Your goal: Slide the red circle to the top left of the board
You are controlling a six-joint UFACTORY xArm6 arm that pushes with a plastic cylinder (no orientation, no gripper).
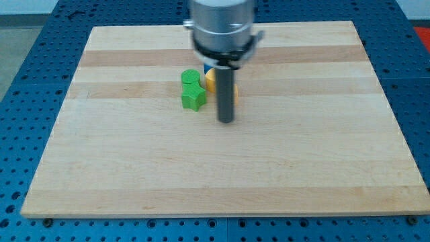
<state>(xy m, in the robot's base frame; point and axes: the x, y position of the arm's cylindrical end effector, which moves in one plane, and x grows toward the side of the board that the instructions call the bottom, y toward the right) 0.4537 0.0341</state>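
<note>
My tip (226,122) rests on the wooden board (134,175) a little above its middle, just to the view's right of a small cluster of blocks. The arm carries no fingers, so there is nothing to open or close — only the dark rod (226,94) hanging from the grey mount (222,27). Nearest the tip, to its upper left, sits a green star-like block (193,99), and touching it from above is a second green block (190,77), a round cylinder. A yellow block (211,81) lies just behind the rod, partly hidden by it, with a sliver of blue (207,69) above. The red circle cannot be seen anywhere — possibly hidden behind the arm. The board lies on a blue perforated desk (40,81).
</note>
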